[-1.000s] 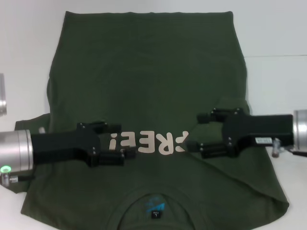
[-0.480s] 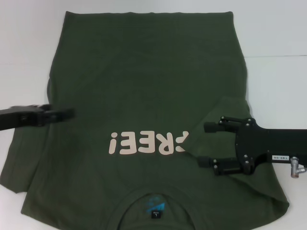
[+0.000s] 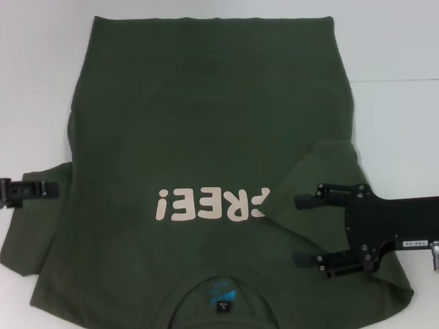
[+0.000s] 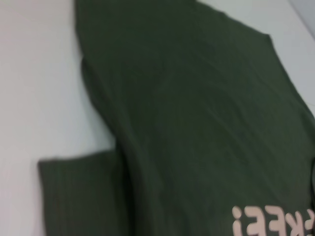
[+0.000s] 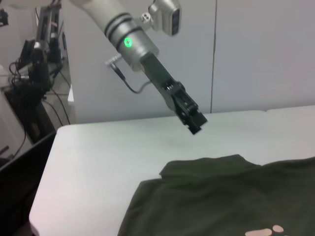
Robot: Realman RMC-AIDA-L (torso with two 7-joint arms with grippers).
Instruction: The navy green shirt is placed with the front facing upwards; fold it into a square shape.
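Head view: navy green shirt (image 3: 206,137) flat, print up, mid-worktop (image 3: 398,48); right sleeve lies inward. Right gripper (image 3: 300,230) fingers apart, empty, above it. Left gripper (image 3: 49,189) at left edge, fingers: cannot tell.

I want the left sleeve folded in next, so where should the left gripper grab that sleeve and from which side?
Judging by its pose, grip the outer hem of the left sleeve of the navy green shirt, coming in from the robot's left: it lies flat, spread outward, and the left gripper hovers right there.
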